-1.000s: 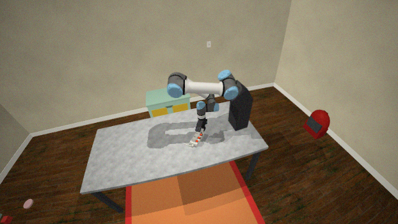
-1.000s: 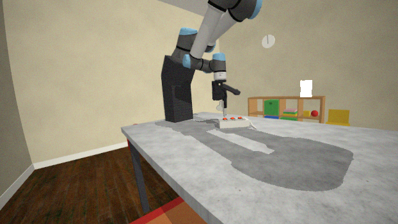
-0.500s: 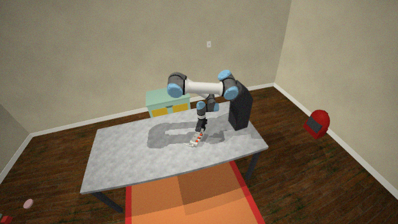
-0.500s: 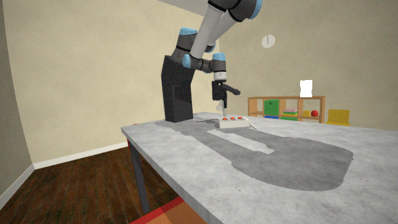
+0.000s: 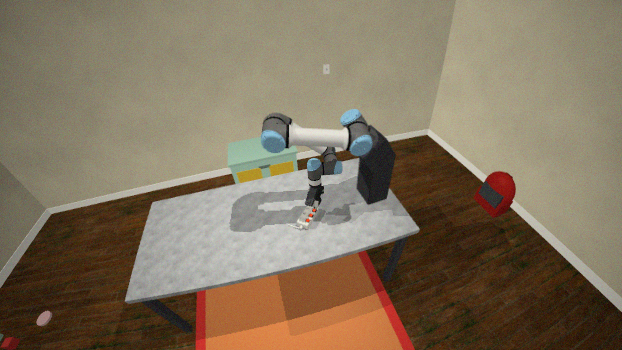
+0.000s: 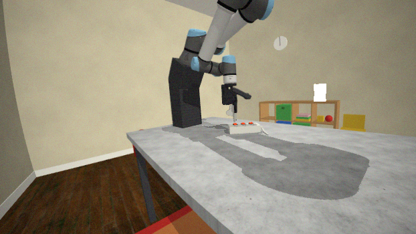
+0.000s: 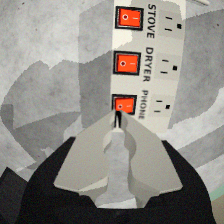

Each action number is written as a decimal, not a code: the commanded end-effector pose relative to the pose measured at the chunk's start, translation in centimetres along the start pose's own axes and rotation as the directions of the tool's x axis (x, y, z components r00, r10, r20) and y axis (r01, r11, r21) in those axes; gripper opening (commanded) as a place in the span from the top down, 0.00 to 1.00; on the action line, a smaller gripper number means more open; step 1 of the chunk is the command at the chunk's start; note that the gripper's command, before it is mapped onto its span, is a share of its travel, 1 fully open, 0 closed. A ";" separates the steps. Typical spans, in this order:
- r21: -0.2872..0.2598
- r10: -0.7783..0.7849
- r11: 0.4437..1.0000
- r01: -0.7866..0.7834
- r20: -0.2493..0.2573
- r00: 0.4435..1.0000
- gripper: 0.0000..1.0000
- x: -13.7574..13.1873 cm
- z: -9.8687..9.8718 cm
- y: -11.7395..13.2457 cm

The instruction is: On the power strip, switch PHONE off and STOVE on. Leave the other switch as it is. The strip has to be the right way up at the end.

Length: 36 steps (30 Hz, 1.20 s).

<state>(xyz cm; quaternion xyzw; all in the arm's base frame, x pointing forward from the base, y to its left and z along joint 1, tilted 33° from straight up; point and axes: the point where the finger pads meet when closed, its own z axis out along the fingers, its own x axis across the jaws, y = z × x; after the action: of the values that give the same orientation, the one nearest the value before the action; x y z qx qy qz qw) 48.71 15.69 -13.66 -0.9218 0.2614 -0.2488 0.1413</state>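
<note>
A white power strip (image 5: pixel 305 219) (image 6: pixel 245 128) (image 7: pixel 165 60) lies face up on the grey table (image 5: pixel 200 250) (image 6: pixel 234 200). It carries three orange-red rocker switches. In the wrist view the STOVE switch (image 7: pixel 128 18) is farthest, the DRYER switch (image 7: pixel 126 63) is in the middle and the PHONE switch (image 7: pixel 124 105) is nearest. My gripper (image 5: pixel 314 202) (image 6: pixel 234 118) (image 7: pixel 117 111) is shut with nothing in it. It points straight down, with its tip on the near end of the PHONE switch.
The arm's dark base block (image 5: pixel 376 170) (image 6: pixel 184 97) stands on the table behind the strip. A green and yellow cabinet (image 5: pixel 260 162) stands beyond the table. A shelf with toys (image 6: pixel 299 113) stands by the far wall. A red object (image 5: pixel 496 192) lies on the floor.
</note>
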 end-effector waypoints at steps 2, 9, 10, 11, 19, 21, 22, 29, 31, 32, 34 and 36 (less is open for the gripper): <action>0.002 -0.001 1.000 0.001 -0.001 1.000 1.00 0.0 0.0 -0.1; 0.002 -0.001 1.000 0.001 -0.001 1.000 1.00 0.0 0.0 -0.1; 0.002 -0.001 1.000 0.001 -0.002 1.000 1.00 0.0 0.1 -0.1; 0.002 -0.001 1.000 0.002 -0.002 1.000 1.00 0.0 0.1 -0.1; 0.002 -0.002 1.000 0.002 -0.002 1.000 1.00 0.0 0.3 -0.1; 0.002 -0.002 1.000 0.002 -0.002 1.000 1.00 0.0 0.4 -0.1; 0.002 -0.002 1.000 0.002 -0.002 1.000 1.00 0.0 0.4 -0.1; 0.002 -0.002 1.000 0.002 -0.002 1.000 1.00 0.0 0.7 -0.2; 0.002 -0.002 1.000 0.002 -0.002 1.000 1.00 0.0 0.8 -0.1; 0.002 -0.002 1.000 0.002 -0.002 1.000 1.00 0.0 0.9 -0.1; 0.002 -0.002 1.000 0.002 -0.002 1.000 1.00 0.0 0.9 -0.1; 0.002 -0.001 1.000 0.002 -0.002 1.000 1.00 0.1 0.9 -0.1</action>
<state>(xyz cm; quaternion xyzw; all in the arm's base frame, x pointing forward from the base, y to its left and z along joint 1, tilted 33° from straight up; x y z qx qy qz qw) 49.10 15.82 -14.26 -0.9219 0.2611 -0.2489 0.1415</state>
